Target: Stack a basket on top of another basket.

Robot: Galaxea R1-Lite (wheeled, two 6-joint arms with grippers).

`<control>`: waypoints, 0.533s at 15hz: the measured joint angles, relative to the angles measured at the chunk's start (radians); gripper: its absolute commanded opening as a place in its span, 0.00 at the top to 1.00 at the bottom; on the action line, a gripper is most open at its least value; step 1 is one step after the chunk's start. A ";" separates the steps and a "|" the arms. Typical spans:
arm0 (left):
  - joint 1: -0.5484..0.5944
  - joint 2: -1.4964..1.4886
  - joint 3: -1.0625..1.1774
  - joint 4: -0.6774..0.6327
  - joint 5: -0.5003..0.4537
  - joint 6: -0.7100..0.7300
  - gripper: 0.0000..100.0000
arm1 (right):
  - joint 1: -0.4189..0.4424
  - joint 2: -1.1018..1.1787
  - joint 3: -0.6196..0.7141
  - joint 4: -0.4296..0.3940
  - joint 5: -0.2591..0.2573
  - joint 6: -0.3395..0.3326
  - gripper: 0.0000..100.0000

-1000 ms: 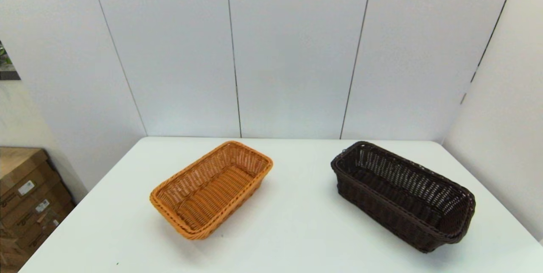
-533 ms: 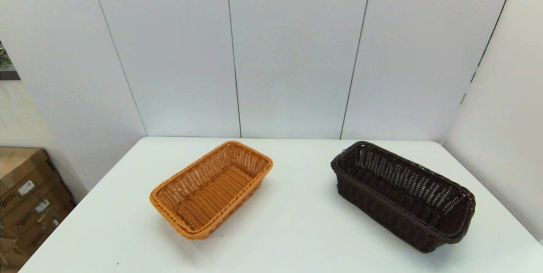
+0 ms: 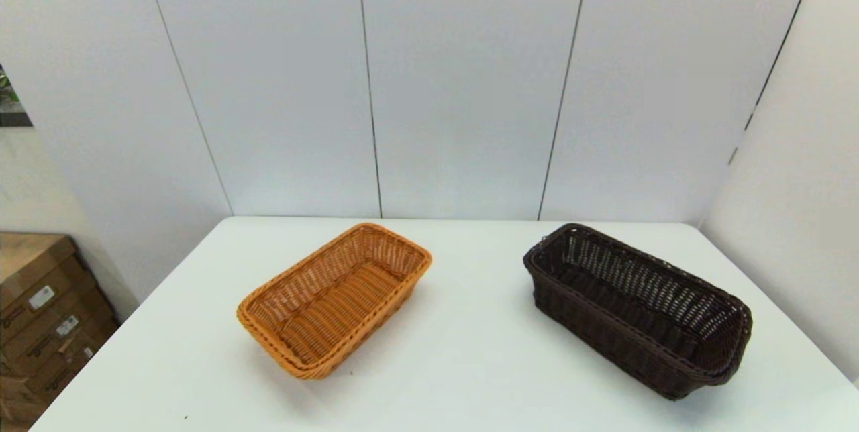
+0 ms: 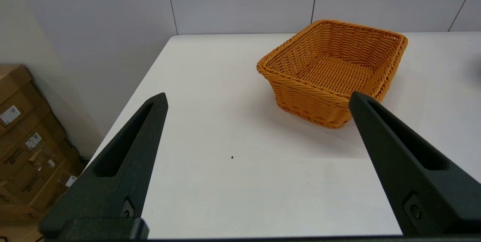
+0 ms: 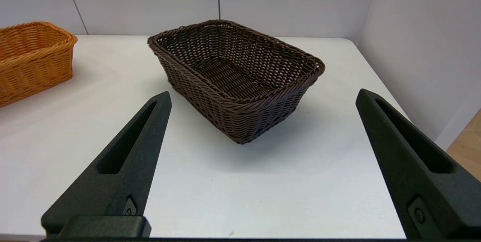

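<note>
The dark brown basket (image 3: 637, 308) rests on the right half of the white table (image 3: 470, 351), and it is empty (image 5: 235, 74). The orange-tan basket (image 3: 333, 298) lies left of centre, also empty (image 4: 332, 69), its end showing in the right wrist view (image 5: 32, 59). Neither arm appears in the head view. My left gripper (image 4: 257, 99) hangs open near the table's front edge, short of the orange-tan basket. My right gripper (image 5: 263, 97) is open too, short of the dark brown basket. Both hold nothing.
White wall panels close off the back and the right side of the table. Cardboard boxes (image 3: 40, 318) are stacked on the floor beyond the left edge (image 4: 26, 152). A tiny dark speck (image 4: 232, 157) lies on the tabletop near the left gripper.
</note>
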State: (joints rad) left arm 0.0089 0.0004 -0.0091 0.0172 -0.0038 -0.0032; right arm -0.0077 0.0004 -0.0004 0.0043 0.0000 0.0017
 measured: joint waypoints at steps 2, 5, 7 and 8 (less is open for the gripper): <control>0.000 0.000 0.000 0.000 0.000 0.000 0.00 | 0.000 0.000 0.000 0.000 0.000 0.000 0.00; 0.000 0.000 0.000 0.000 0.000 0.000 0.00 | 0.000 0.000 0.000 0.000 0.000 0.000 0.00; 0.000 0.000 0.000 0.001 0.000 0.001 0.00 | 0.000 0.000 0.000 0.000 0.000 0.000 0.00; 0.000 0.000 -0.002 0.002 0.000 0.001 0.00 | 0.000 0.000 0.000 0.000 0.000 0.000 0.00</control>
State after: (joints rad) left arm 0.0089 0.0004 -0.0109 0.0196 -0.0036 -0.0023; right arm -0.0077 0.0004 -0.0004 0.0047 0.0000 0.0017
